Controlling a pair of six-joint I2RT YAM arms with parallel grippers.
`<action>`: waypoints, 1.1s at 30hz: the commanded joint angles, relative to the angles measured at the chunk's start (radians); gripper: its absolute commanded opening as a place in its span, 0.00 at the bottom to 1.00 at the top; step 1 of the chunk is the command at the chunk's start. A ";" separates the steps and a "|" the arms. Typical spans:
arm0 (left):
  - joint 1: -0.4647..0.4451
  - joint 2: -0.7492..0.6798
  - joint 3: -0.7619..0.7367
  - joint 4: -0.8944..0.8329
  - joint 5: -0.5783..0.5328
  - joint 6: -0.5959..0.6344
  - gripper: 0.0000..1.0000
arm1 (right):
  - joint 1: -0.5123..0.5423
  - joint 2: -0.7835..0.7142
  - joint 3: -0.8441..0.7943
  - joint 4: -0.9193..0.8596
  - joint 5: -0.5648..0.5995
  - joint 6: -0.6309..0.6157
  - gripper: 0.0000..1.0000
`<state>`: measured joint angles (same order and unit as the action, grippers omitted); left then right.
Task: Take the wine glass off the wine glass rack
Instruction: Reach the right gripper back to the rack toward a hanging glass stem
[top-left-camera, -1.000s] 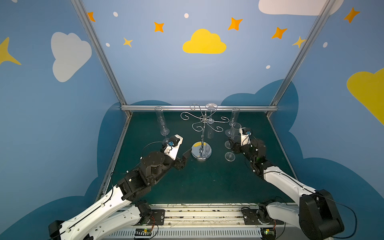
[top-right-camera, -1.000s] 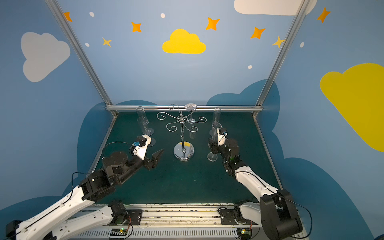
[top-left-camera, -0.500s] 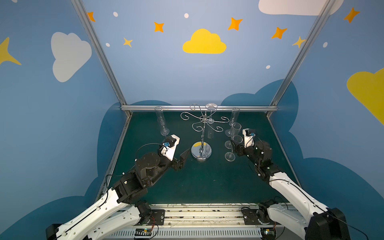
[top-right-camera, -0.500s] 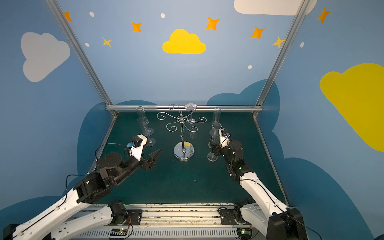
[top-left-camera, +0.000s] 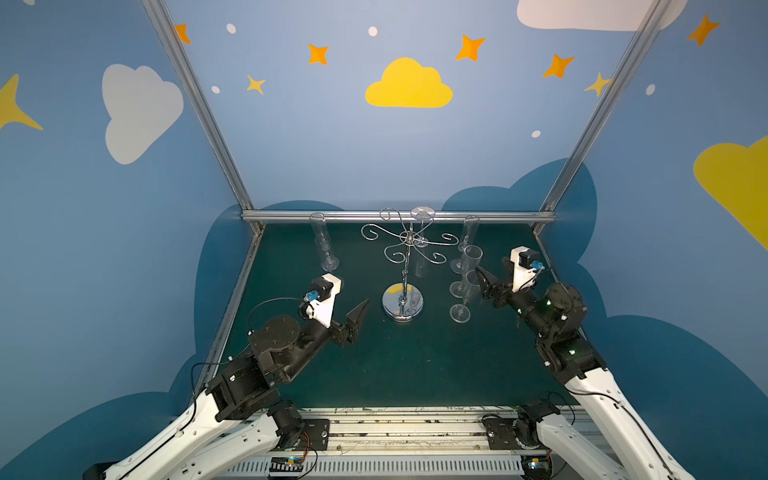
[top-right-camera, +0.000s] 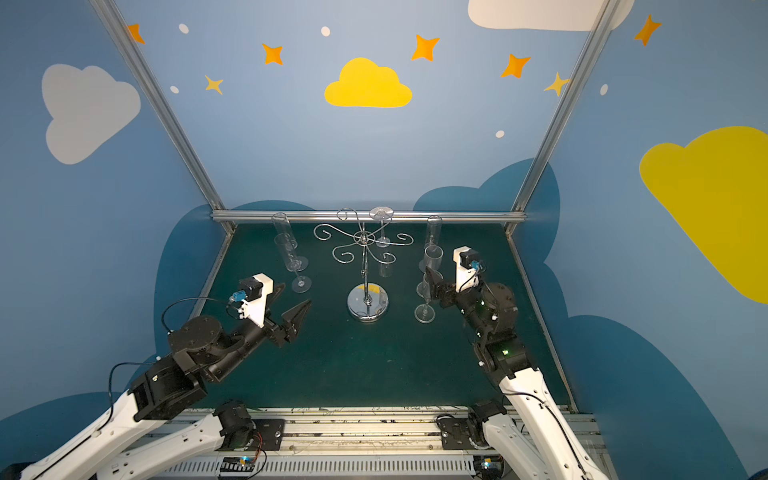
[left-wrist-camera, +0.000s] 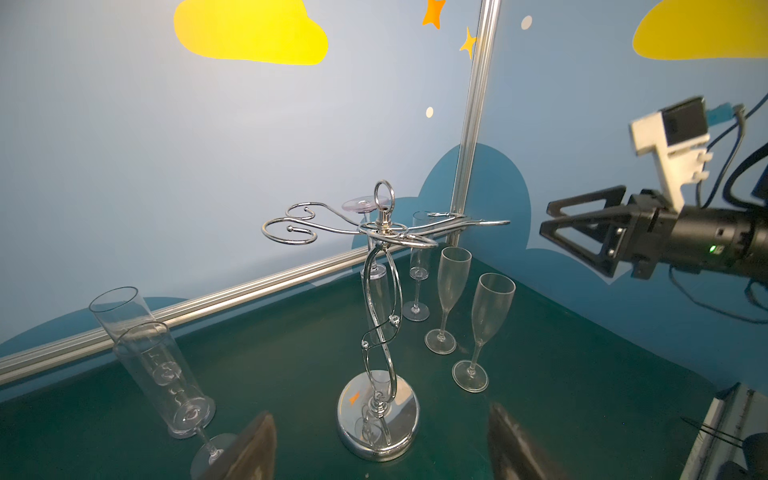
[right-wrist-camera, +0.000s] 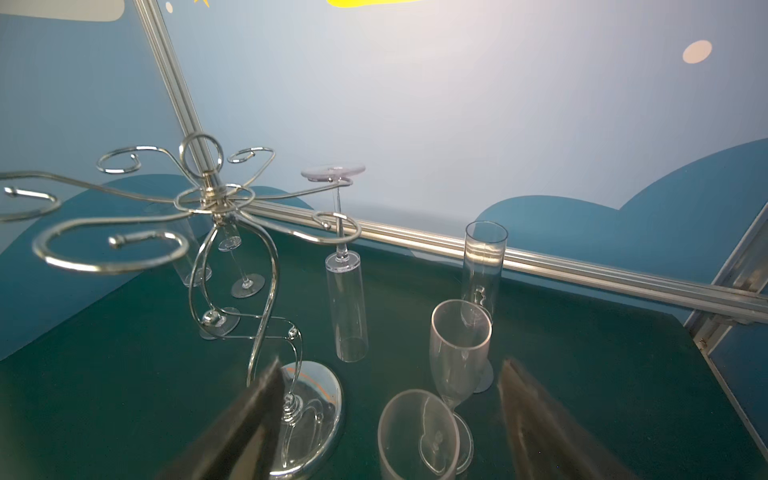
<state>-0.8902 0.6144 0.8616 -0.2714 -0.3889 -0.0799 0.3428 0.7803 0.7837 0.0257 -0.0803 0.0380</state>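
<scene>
Rack (top-left-camera: 402, 266), centre frame, holds one empty glass (right-wrist-camera: 347, 307), upside down. L gripper (top-right-camera: 293, 298) & R gripper (right-wrist-camera: 392, 368) both wide, gripping nothing.

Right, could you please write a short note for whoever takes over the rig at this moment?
Left gripper: open, empty, left of the wine glass rack.
Right gripper: open, empty, beside three glasses standing right of the rack.
Done: those three and two glasses at rear left stand on the table.
Left: one wine glass hangs upside down from a rear arm; lift it off.
</scene>
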 joint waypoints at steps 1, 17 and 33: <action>0.004 0.003 -0.015 -0.007 -0.023 -0.011 0.80 | -0.008 0.058 0.136 -0.136 -0.043 0.056 0.80; 0.010 0.010 -0.053 0.002 -0.009 -0.047 0.87 | -0.090 0.668 0.901 -0.474 -0.440 0.334 0.76; 0.011 -0.043 -0.078 -0.034 0.039 -0.149 0.87 | -0.136 1.237 1.296 -0.432 -0.851 0.658 0.53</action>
<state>-0.8833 0.5793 0.7891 -0.2962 -0.3737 -0.1959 0.2062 1.9995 2.0354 -0.4469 -0.8131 0.6064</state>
